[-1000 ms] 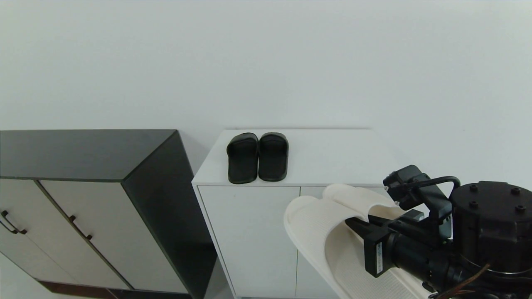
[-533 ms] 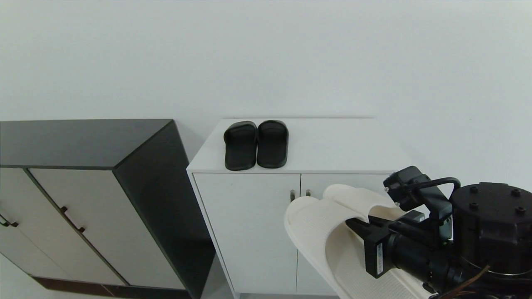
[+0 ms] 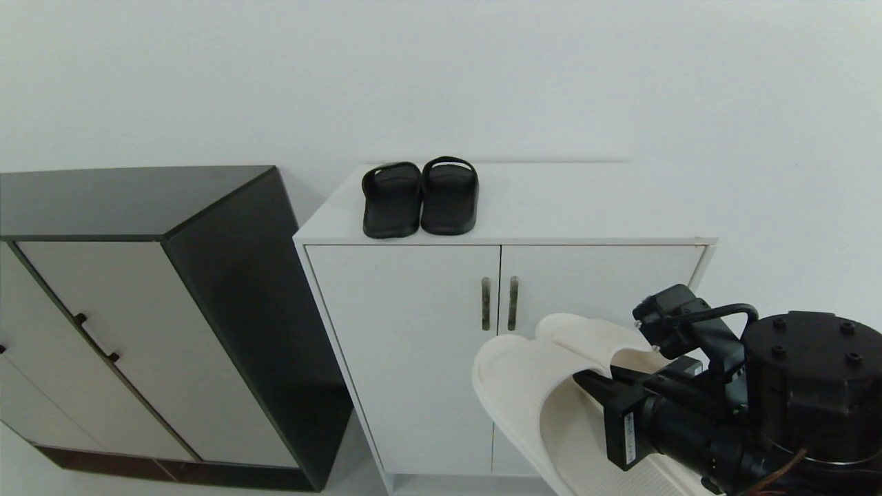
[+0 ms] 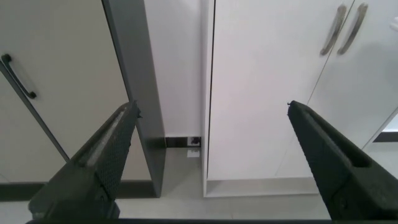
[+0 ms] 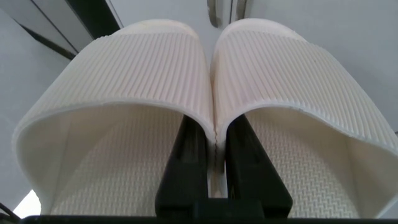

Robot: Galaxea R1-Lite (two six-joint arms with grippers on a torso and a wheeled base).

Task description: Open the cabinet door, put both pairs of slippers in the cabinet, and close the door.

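Note:
A white two-door cabinet [image 3: 413,344] stands with both doors shut, its two handles [image 3: 498,303] side by side at the middle. A pair of black slippers [image 3: 420,198] rests on its top, left of centre. My right gripper [image 3: 594,382] is shut on a pair of white slippers [image 3: 537,386], held in front of the right door, below the handles. In the right wrist view its fingers [image 5: 193,155] pinch the inner edges of the white slippers [image 5: 149,81] together. My left gripper [image 4: 211,134] is open, low before the white cabinet's left door [image 4: 261,93], nothing between its fingers.
A black cabinet with beige doors [image 3: 138,310] stands directly left of the white cabinet, a narrow gap between them. A plain white wall [image 3: 441,76] is behind. Bare floor [image 4: 186,186] lies under the cabinets' fronts.
The head camera has tilted or dropped: both cabinets sit higher in the picture and the white cabinet's handles have come into sight. The right gripper keeps its hold on the white slippers.

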